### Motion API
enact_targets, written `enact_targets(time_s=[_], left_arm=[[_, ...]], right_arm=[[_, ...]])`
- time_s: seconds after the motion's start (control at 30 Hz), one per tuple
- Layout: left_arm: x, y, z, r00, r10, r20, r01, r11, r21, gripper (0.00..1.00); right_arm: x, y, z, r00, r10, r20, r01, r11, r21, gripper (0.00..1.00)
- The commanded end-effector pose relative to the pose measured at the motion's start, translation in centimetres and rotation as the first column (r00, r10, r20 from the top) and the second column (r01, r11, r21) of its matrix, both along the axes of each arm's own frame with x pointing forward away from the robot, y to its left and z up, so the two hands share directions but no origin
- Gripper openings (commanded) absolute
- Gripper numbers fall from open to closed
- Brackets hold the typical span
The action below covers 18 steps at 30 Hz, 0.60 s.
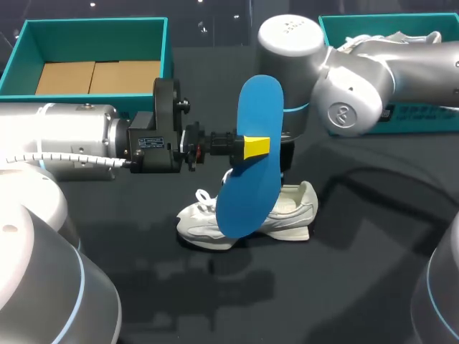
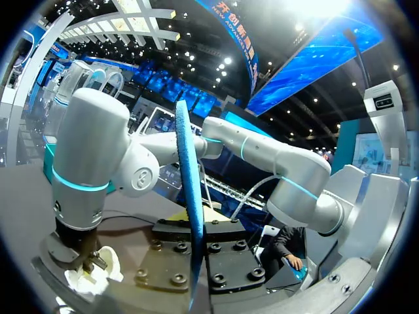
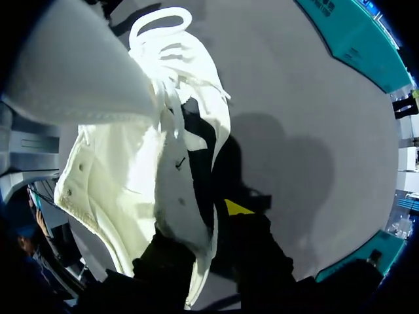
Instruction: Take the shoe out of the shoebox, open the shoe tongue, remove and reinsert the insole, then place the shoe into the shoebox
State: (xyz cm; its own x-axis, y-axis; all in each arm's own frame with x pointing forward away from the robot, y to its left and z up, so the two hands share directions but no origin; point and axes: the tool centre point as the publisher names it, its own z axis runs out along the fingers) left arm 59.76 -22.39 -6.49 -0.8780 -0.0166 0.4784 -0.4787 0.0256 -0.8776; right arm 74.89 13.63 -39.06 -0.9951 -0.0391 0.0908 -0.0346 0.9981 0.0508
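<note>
A white shoe [image 1: 290,211] stands upright on the dark table, toe towards the left. My left gripper [image 1: 254,147] is shut on a blue insole [image 1: 251,115] and holds it upright above the shoe. In the left wrist view the insole [image 2: 190,190] stands edge-on straight ahead of the gripper. My right gripper [image 3: 211,226] is down at the shoe's [image 3: 131,176] opening. One finger is inside and one outside, closed on the side wall. In the head view the insole hides most of that gripper.
An open teal shoebox [image 1: 21,57] with a cardboard floor stands at the back left. A second teal box [image 1: 401,118] at the back right holds another white shoe [image 1: 391,39]. My right arm's elbow [image 1: 351,89] hangs over the table in front of that box.
</note>
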Motion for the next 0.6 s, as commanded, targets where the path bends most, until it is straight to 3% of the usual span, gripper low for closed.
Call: enact_targets(time_s=[0.03, 0.3, 0.6], left_arm=[[-0.1, -0.2, -0.1, 1.0, 0.002, 0.001, -0.002, 1.0, -0.003, 0.0], [-0.1, -0.2, -0.1, 1.0, 0.002, 0.001, -0.002, 1.0, -0.003, 0.0], [-0.1, -0.2, -0.1, 1.0, 0.002, 0.001, -0.002, 1.0, -0.003, 0.0]], right_arm=[[0.0, 0.4, -0.3, 1.0, 0.002, -0.003, -0.002, 1.0, -0.006, 0.0], [-0.5, 0.1, 0.4, 1.0, 0.005, -0.004, -0.005, 1.0, 0.0, 0.0], [-1.3, -1.0, 2.4, 0.985, -0.171, -0.03, 0.172, 0.984, 0.034, 0.0]])
